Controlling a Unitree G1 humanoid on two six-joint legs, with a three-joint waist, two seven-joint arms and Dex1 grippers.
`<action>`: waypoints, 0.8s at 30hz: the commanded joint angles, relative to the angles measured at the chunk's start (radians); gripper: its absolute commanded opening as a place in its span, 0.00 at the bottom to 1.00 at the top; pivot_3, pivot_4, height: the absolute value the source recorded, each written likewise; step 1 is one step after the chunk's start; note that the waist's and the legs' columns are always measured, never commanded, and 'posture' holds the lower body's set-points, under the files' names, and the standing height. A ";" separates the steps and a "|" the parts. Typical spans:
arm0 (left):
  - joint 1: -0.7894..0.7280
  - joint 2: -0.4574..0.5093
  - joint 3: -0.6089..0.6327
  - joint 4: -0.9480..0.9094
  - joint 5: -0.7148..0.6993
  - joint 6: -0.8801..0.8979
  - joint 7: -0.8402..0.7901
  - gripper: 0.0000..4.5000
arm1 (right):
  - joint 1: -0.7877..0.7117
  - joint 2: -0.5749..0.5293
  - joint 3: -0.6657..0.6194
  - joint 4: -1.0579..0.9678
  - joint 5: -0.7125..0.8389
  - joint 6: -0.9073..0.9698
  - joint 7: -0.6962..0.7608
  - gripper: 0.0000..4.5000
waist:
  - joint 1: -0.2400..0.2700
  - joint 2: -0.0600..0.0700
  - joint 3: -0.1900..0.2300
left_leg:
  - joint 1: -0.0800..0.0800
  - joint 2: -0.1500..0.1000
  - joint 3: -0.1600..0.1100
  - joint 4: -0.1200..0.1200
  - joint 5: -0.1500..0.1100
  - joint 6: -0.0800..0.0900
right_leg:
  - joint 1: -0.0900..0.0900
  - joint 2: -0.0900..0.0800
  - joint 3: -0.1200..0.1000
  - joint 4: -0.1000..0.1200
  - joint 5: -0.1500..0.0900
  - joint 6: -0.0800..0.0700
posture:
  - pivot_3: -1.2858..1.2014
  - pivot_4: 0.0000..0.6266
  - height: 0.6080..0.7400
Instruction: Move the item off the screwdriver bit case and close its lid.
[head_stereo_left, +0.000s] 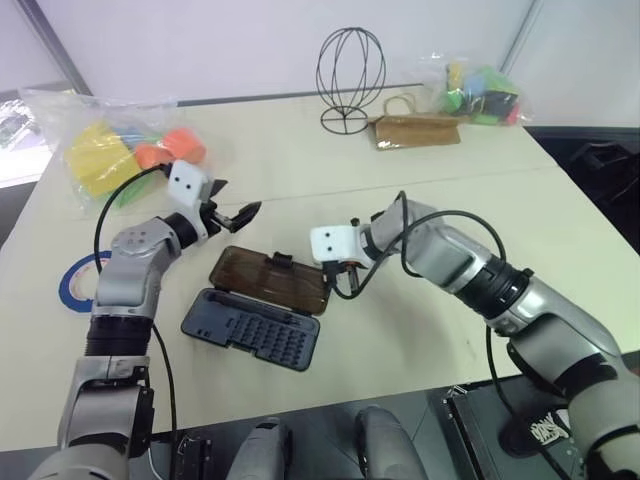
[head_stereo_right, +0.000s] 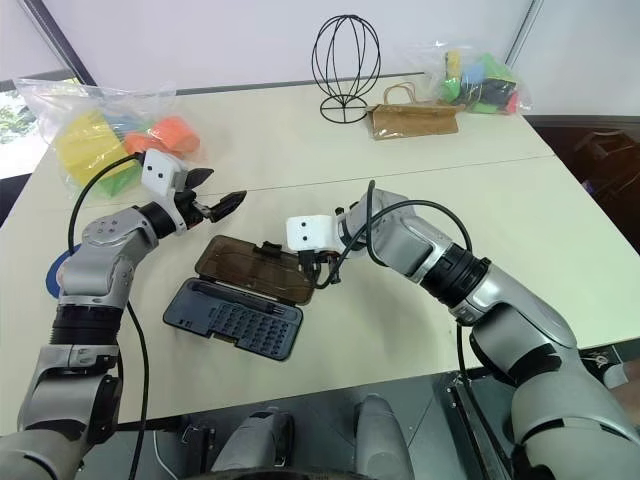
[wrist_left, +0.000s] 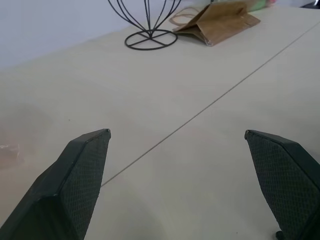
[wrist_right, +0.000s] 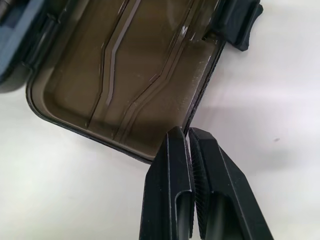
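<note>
Lid (head_stereo_left: 268, 279) is seen lying flat open on the table, hinged to the far long edge of the screwdriver bit case (head_stereo_left: 252, 330), with right gripper (wrist_right: 189, 137), fingers pressed together, at its right-hand edge, while left gripper (head_stereo_left: 232, 214) hangs spread above the bare table

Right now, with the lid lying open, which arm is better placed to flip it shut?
Right: its shut gripper sits at the lid edge; the open left gripper hovers above the table, away from it.

One bit case (head_stereo_left: 252, 329), one tape ring (head_stereo_left: 75, 282) — two block bags (head_stereo_left: 105, 150), one wire stand (head_stereo_left: 350, 80), one pouch (head_stereo_left: 418, 130).
</note>
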 joint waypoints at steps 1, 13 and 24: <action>-0.022 0.004 0.017 -0.026 -0.010 -0.014 0.002 1.00 | -0.002 -0.030 -0.007 0.048 -0.088 -0.163 0.035 0.01 | 0.001 0.000 0.000 | 0.000 0.000 0.000 0.000 0.000 0.000 | 0.000 0.000 0.000 0.000 0.000 0.000 | 0.52 0.24 1.00; -0.011 0.002 0.017 -0.039 -0.011 -0.007 0.004 1.00 | -0.081 -0.046 -0.014 0.361 -0.338 -0.646 -0.031 0.01 | 0.028 0.000 0.000 | 0.000 -0.001 0.002 0.001 0.001 -0.002 | 0.005 0.000 -0.001 -0.008 0.002 0.004 | 0.52 0.24 1.00; -0.021 -0.010 0.011 -0.026 -0.007 -0.016 0.005 1.00 | -0.144 -0.017 -0.057 0.558 -0.434 -0.792 -0.082 0.01 | 0.029 0.000 0.000 | 0.000 -0.001 0.001 0.001 0.001 -0.002 | 0.007 0.000 -0.001 -0.010 0.003 0.005 | 0.52 0.24 1.00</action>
